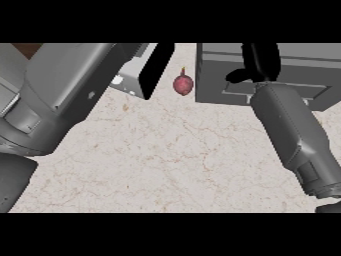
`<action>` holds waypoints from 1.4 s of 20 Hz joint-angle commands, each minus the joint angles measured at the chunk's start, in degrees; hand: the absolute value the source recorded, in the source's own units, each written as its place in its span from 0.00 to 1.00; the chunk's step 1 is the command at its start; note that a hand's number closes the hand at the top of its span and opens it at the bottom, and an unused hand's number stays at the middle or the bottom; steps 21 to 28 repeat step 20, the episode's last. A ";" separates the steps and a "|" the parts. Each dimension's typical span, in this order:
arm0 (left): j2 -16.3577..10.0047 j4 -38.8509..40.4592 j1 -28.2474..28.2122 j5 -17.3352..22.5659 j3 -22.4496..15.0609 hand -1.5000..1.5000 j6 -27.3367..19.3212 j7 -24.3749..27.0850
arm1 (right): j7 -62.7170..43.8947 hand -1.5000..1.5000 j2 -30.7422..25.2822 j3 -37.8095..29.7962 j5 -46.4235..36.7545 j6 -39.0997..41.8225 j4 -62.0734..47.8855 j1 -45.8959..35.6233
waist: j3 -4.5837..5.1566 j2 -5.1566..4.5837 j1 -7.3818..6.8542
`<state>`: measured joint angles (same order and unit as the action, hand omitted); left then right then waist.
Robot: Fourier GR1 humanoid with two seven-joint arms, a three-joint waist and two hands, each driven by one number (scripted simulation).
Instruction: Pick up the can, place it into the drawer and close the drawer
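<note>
Right hand [258, 62] over the drawer [313, 67]

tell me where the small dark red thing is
Head view, top centre: the dark red thing lies on the counter between the left forearm and the grey drawer unit.

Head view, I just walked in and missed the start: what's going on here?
The right hand hangs over the grey drawer unit at the back right. The left forearm, its hand out of view, is beside a pale box at the back left. A reddish vegetable lies on the counter between them. No can shows.
</note>
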<state>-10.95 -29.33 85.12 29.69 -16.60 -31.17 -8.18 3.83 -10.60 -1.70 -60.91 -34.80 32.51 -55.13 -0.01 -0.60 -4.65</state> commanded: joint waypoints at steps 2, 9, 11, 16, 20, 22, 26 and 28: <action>-1.64 -4.86 -5.97 -0.82 -1.24 0.00 1.66 0.23 | -0.98 0.00 0.61 -1.76 -1.42 -5.87 -7.29 -5.36 | -0.01 -0.37 -1.68; -5.74 -11.17 -8.86 -0.69 -1.09 0.00 2.72 -3.63 | 1.96 0.00 -0.42 -4.06 0.48 -4.91 -11.70 -11.30 | -0.05 -0.34 -2.04; -4.21 -13.25 -10.43 -0.37 -1.31 0.00 1.68 -3.92 | 0.47 0.00 -2.02 -4.46 0.29 -2.14 -12.68 -14.80 | -0.01 -0.21 -2.42; -6.61 -17.41 -13.09 -0.46 -1.59 0.00 3.32 -4.32 | 8.26 0.00 0.53 -9.68 7.65 -1.97 -10.91 -14.19 | -0.13 -0.27 -2.35; -8.51 -21.23 -15.75 -0.50 -1.72 0.00 2.98 -6.23 | 10.22 0.00 0.15 -10.23 7.36 -2.85 -12.81 -14.12 | -0.10 -0.31 -2.23; -8.51 -21.23 -15.75 -0.50 -1.72 0.00 2.98 -6.23 | 10.22 0.00 0.15 -10.23 7.36 -2.85 -12.81 -14.12 | -0.10 -0.31 -2.23; -8.51 -21.23 -15.75 -0.50 -1.72 0.00 2.98 -6.23 | 10.22 0.00 0.15 -10.23 7.36 -2.85 -12.81 -14.12 | -0.10 -0.31 -2.23; -8.51 -21.23 -15.75 -0.50 -1.72 0.00 2.98 -6.23 | 10.22 0.00 0.15 -10.23 7.36 -2.85 -12.81 -14.12 | -0.10 -0.31 -2.23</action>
